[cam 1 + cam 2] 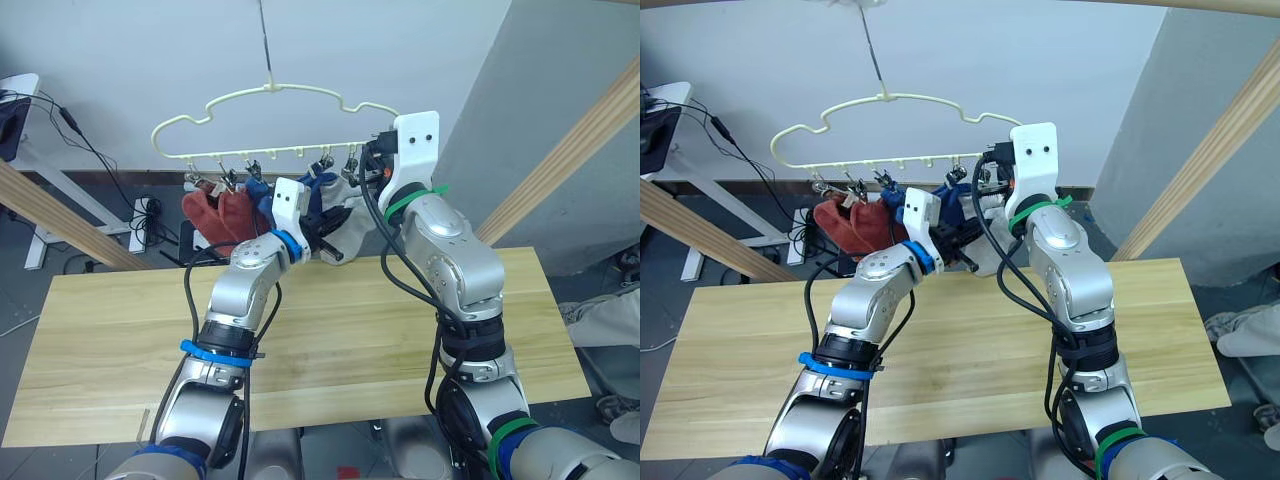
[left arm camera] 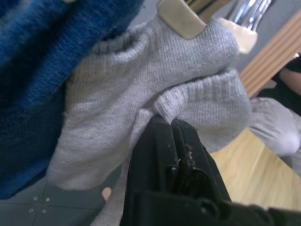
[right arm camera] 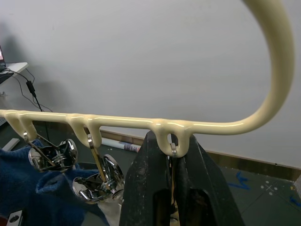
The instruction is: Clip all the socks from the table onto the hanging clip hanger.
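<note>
Head views: the table [image 1: 120, 340] lies bare of socks; red socks [image 1: 215, 215], blue and a grey sock [image 1: 350, 228] hang from the clip hanger [image 1: 270, 105], with both arms raised to its right end. Left wrist view: left gripper [image 2: 171, 129] pinches a fold of the grey sock's cuff, which looks soft, light and floppy, best held at the ribbed cuff edge. Right wrist view: right gripper [image 3: 171, 162] sits closed around the end clip [image 3: 173, 151] under the hanger's loop, probably squeezing it.
</note>
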Action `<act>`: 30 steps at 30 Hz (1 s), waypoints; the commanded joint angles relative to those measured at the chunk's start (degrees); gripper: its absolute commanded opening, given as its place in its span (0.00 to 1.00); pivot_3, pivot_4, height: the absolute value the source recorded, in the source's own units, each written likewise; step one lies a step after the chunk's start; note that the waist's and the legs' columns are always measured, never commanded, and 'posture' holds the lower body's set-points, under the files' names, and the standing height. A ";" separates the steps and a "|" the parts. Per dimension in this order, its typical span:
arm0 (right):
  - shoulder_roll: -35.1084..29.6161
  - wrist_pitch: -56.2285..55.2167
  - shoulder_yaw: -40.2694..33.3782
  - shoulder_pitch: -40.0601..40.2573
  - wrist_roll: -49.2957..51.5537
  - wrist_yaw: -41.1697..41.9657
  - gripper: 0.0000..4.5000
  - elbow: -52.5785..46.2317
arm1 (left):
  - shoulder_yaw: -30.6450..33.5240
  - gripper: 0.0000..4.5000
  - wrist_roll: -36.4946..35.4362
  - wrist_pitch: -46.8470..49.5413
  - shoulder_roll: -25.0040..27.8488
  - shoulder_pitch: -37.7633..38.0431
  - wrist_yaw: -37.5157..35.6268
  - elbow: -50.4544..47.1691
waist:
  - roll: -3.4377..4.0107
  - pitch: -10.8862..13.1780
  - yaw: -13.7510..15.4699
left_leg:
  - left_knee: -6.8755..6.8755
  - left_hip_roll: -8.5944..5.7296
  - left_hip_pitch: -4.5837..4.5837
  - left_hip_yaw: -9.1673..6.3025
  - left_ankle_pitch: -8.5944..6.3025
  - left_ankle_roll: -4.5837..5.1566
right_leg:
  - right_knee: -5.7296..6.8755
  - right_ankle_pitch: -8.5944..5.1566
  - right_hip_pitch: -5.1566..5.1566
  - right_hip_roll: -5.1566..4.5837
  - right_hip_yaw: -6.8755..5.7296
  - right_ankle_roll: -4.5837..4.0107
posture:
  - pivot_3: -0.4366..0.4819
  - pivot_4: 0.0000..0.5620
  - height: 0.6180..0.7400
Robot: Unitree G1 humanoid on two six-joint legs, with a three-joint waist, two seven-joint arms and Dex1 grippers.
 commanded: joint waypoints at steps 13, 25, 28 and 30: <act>0.14 -0.29 0.24 -0.91 0.23 -0.65 0.00 -3.84 | 2.39 0.01 -5.34 4.92 -3.64 -2.73 0.68 -4.86 | 0.00 0.00 -0.02 | 0.02 0.00 0.00 0.00 0.00 0.00 | 0.03 0.00 0.00 0.00 0.01 0.00 | 0.35 0.55 0.96; -0.66 1.95 0.56 -0.34 0.19 -0.86 0.00 -4.21 | 4.85 0.01 -8.62 7.77 -5.61 -3.98 3.04 -5.72 | -0.01 0.00 -0.01 | 0.07 0.00 0.00 0.00 0.00 0.00 | 0.06 0.00 0.01 0.00 0.00 0.00 | 0.35 0.56 0.96; -0.39 1.98 0.05 -0.43 0.69 -0.84 0.13 -4.42 | 5.01 0.00 -9.33 8.30 -5.88 -4.06 2.86 -5.89 | -0.01 0.00 0.00 | 0.10 -0.01 0.00 0.00 0.00 0.00 | 0.09 0.00 0.01 0.00 0.00 0.00 | 0.35 0.56 0.96; -0.19 2.10 -0.27 -0.55 1.03 -0.80 0.26 -4.74 | 4.64 0.00 -9.37 8.59 -5.80 -3.93 2.60 -5.97 | -0.01 0.00 0.00 | 0.11 -0.01 0.00 0.00 0.00 0.00 | 0.09 0.00 0.02 0.00 0.01 0.00 | 0.35 0.56 0.96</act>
